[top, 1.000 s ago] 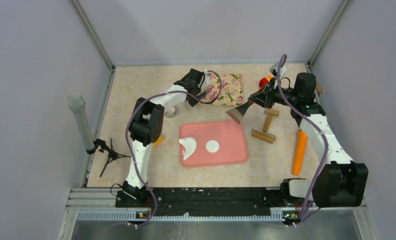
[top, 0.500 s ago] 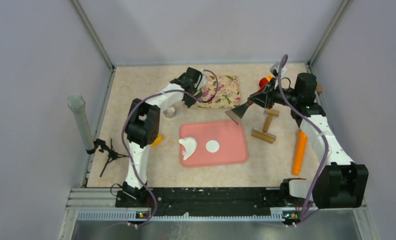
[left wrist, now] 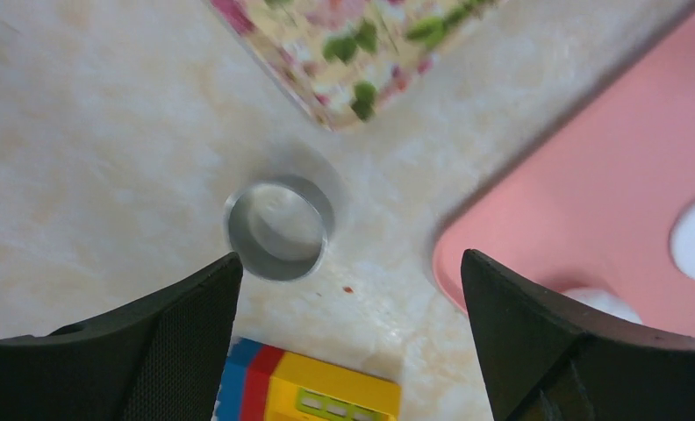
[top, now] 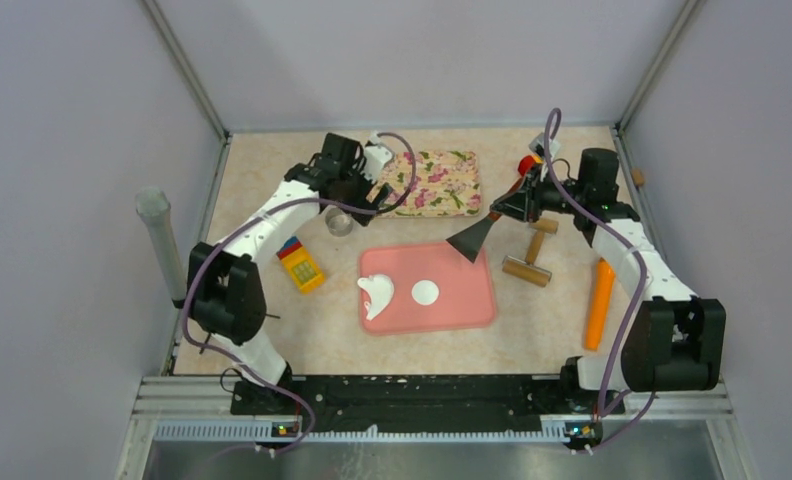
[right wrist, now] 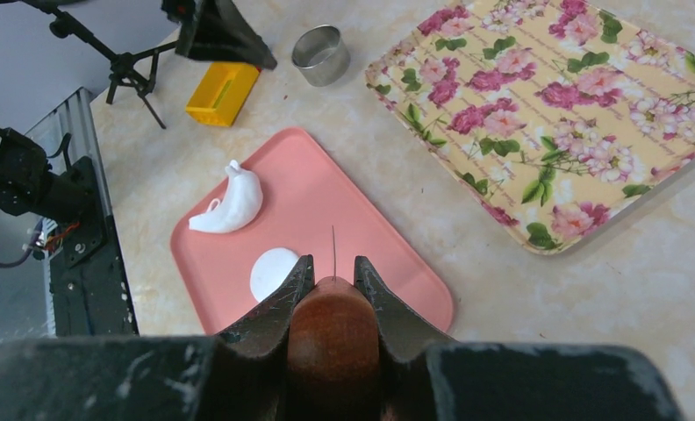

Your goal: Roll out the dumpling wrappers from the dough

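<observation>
Over the ring cutter (left wrist: 280, 227), left jaws wide, empty; right jaws tight on scraper handle (right wrist: 333, 329), blade (right wrist: 333, 244) edge-on.

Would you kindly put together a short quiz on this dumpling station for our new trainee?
1. True or false: the round wrapper lies on the floral tray.
2. What does the right end effector grip? A) a knife B) a scraper C) a spoon
3. Fill the gap: the open left end effector hovers close to the metal ____.
Key: 1 false, it lies on the pink mat; 2 B; 3 ring.
</observation>
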Controlling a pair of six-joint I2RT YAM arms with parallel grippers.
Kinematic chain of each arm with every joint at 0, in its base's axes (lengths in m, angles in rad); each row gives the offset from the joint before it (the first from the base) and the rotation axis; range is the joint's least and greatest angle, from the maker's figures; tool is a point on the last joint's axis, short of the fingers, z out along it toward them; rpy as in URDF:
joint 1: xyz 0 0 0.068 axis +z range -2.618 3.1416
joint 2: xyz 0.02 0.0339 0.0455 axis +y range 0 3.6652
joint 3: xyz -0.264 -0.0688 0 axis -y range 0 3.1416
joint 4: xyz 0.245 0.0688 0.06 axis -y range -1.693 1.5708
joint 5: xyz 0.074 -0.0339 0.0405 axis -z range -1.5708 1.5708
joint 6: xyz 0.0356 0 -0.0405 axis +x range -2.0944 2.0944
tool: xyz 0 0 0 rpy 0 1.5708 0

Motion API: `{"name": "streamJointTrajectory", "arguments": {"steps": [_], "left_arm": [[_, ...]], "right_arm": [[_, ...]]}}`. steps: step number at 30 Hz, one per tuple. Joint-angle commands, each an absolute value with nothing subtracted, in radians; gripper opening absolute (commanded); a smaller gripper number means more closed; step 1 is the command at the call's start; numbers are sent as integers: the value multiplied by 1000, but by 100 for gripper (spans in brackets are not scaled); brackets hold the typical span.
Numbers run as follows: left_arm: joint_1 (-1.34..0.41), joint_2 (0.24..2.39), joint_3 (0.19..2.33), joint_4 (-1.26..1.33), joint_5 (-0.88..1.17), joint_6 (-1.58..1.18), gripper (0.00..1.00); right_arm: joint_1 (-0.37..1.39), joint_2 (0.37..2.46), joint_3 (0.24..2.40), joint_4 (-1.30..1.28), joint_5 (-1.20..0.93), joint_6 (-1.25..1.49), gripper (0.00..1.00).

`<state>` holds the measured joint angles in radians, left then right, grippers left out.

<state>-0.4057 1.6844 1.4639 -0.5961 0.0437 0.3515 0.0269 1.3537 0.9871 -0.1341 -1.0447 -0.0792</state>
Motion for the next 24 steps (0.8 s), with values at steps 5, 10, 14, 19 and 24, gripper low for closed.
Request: {"name": "streamJointTrajectory", "arguments": {"steps": [5, 10, 14, 19, 24], "left_arm": [[-319, 1740, 1261, -672, 322, 254, 87], [-318, 1764, 1217, -637, 362, 245, 81], [-318, 1803, 1229, -640, 400, 238, 74], [-318, 1872, 1261, -644, 386, 227, 62], [-318, 1921, 1285, -628, 349, 221, 45]], "right_arm": [[37, 1345, 1001, -124, -1067, -130, 0], [37, 1347, 999, -127, -1067, -134, 0], [37, 1349, 997, -129, -1067, -139, 0], [40, 1369, 991, -124, -1079, -148, 0], [53, 1405, 974, -88, -1118, -147, 0]]}}
